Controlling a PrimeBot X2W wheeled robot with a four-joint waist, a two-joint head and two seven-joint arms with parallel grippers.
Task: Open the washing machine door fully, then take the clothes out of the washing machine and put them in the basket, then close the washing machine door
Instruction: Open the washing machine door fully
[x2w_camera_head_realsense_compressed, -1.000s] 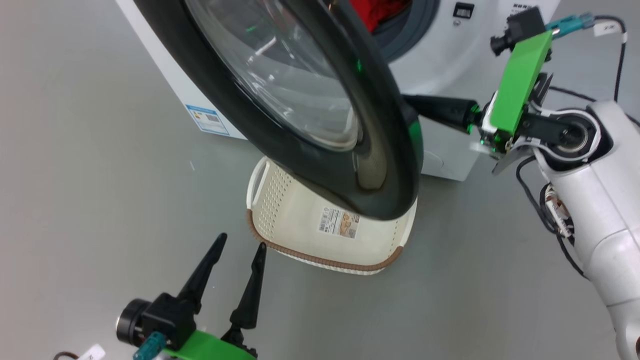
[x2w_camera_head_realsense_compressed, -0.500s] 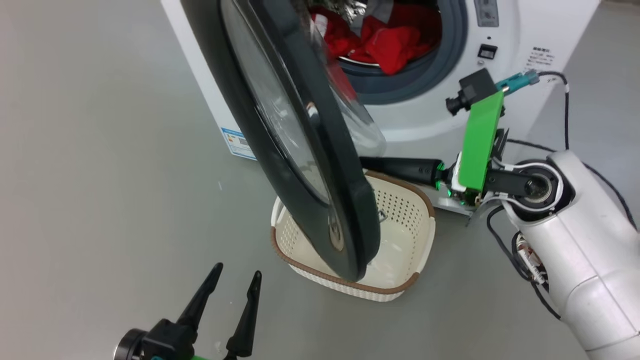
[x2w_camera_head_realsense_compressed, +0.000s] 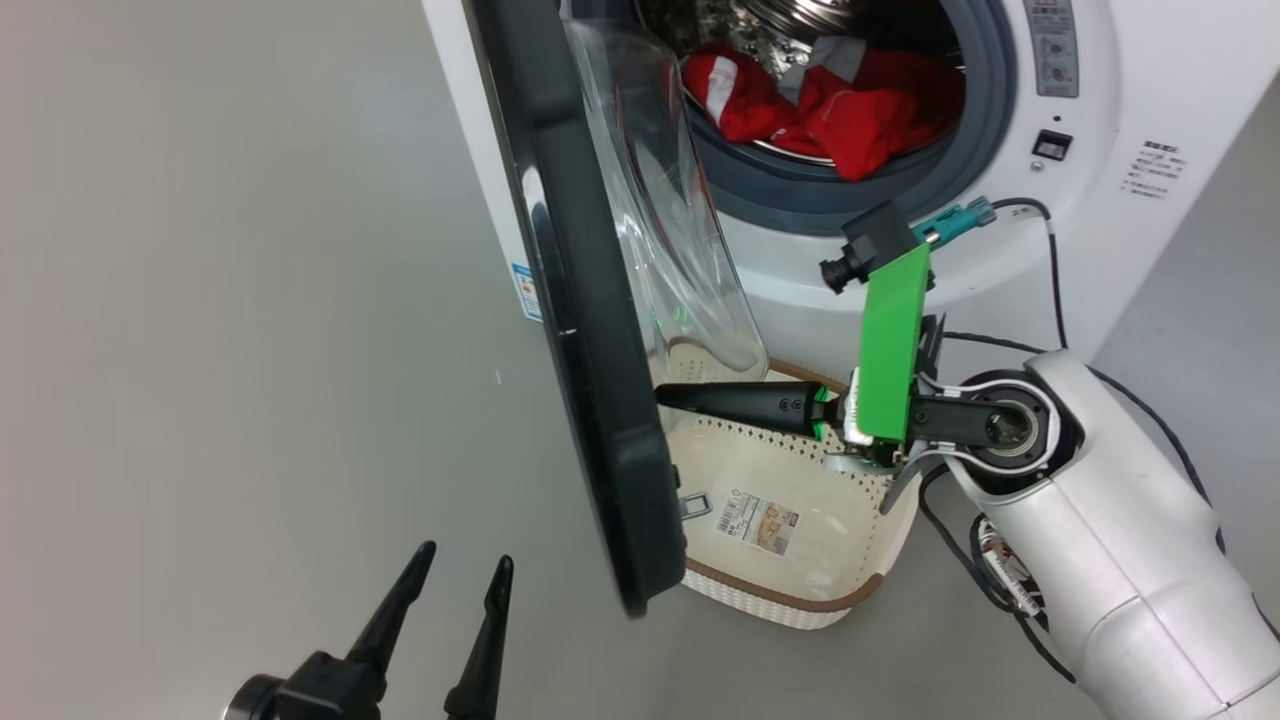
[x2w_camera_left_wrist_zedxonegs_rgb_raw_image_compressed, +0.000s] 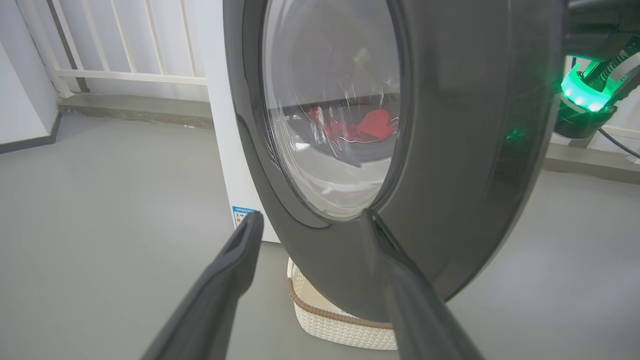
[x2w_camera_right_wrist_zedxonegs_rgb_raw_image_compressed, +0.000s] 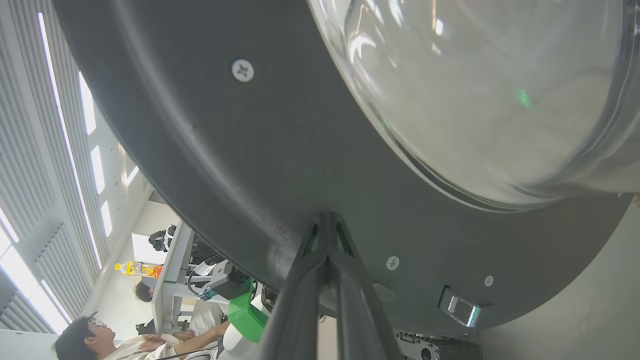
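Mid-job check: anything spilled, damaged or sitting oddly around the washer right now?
Nothing spilled or damaged. One oddity: the basket sits right under the washing machine door, whose lower rim overhangs one side of it, which may hamper dropping the clothes in. The right gripper, shut, rests its tips against the door's inner rim.

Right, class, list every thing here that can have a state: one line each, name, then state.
Door, open wide.
Washing machine, open, loaded.
Clothes, heaped in the drum.
Basket, on the floor, no clothes visible inside.
Left pincer, open, empty.
Right pincer, shut, tips at the door's inner rim.
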